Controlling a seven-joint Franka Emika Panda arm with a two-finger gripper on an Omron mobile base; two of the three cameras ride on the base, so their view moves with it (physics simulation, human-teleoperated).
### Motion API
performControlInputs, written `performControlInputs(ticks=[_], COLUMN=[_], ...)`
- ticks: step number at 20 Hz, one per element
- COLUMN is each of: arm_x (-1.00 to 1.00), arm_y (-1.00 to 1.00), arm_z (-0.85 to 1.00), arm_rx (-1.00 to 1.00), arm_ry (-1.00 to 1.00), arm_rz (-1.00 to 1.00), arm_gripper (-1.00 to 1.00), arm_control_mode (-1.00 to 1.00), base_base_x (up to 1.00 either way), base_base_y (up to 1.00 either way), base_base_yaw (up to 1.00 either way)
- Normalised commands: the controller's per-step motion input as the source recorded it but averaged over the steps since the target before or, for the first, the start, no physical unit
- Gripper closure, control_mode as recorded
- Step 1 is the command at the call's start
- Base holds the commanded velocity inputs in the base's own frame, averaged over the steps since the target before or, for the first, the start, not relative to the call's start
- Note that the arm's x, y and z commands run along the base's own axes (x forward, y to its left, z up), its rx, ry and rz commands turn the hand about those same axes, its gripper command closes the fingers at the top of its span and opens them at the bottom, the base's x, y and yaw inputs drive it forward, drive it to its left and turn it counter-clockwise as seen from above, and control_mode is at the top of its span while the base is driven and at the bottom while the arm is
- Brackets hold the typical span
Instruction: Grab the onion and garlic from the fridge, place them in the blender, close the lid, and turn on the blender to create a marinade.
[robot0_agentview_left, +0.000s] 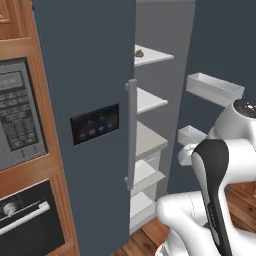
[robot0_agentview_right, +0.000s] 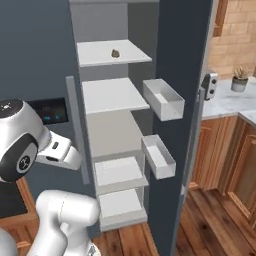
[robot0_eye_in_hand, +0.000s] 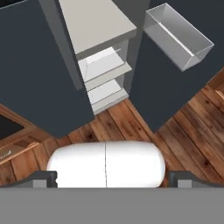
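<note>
The fridge (robot0_agentview_left: 90, 75) (robot0_agentview_right: 30, 60) (robot0_eye_in_hand: 35, 65) is a tall dark slate cabinet with its left door shut. Its right door (robot0_agentview_right: 180, 100) is swung open, baring pale grey shelves (robot0_agentview_right: 112, 95). A small brownish lump (robot0_agentview_left: 139, 52) (robot0_agentview_right: 115, 53) lies on the top shelf, too small to tell whether it is the garlic or the onion. My gripper (robot0_eye_in_hand: 113, 180) is open, its fingertips (robot0_eye_in_hand: 43, 179) far apart, and holds nothing. It hangs in front of the fridge and looks down at the lower shelves and floor. The blender and the lid are out of view.
Two clear bins (robot0_agentview_right: 162, 99) (robot0_agentview_right: 159, 156) hang on the open door's inside. A microwave (robot0_agentview_left: 17, 115) and an oven (robot0_agentview_left: 25, 215) sit in wood framing to the fridge's left. A counter with a potted plant (robot0_agentview_right: 240, 80) lies to the right, over wooden floor (robot0_eye_in_hand: 183, 127).
</note>
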Motion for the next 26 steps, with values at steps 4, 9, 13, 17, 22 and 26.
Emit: performControlInputs(ticks=[4,9,13,17,22,26], arm_x=[0.00,0.00,0.00,0.00,0.00,0.00], arm_y=[0.00,0.00,0.00,0.00,0.00,0.00], arm_z=[0.00,0.00,0.00,0.00,0.00,0.00], arm_rx=[0.00,0.00,0.00,0.00,0.00,0.00], arm_ry=[0.00,0.00,0.00,0.00,0.00,0.00], arm_rz=[0.00,0.00,0.00,0.00,0.00,0.00], arm_gripper=[-1.00,-1.00,-1.00,-1.00,-1.00,-1.00], arm_control_mode=[1.00,1.00,1.00,1.00,1.00,1.00], base_base_x=[0.47,0.46,0.53,0.55,0.46,0.42], base_base_y=[-0.33,-0.45,-0.23,-0.09,-0.18,-0.23], base_base_yaw=[0.28,0.24,0.20,0.19,0.20,0.20])
